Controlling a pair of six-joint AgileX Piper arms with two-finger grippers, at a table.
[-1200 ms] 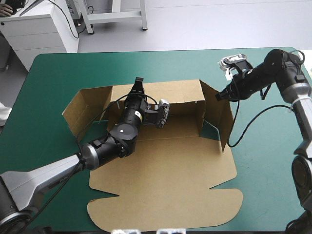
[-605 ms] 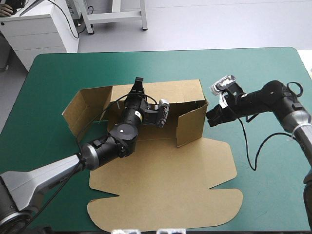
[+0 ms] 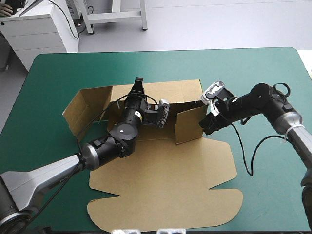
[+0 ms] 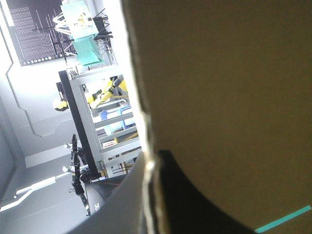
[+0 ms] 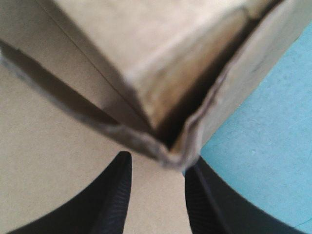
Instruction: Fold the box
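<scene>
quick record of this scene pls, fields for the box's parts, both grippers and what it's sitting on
box: brown board, front panels flat
back wall: raised
left wall: raised, splayed outward
right wall: upright, swung inward across the base
left gripper: at the back wall's top edge, shut on the board
right gripper: open, fingers apart at the right wall's outer corner
surface: teal-green cover

box [image 3: 165, 180] | brown board | back wall raised, right wall folded inward | lid flat
</scene>
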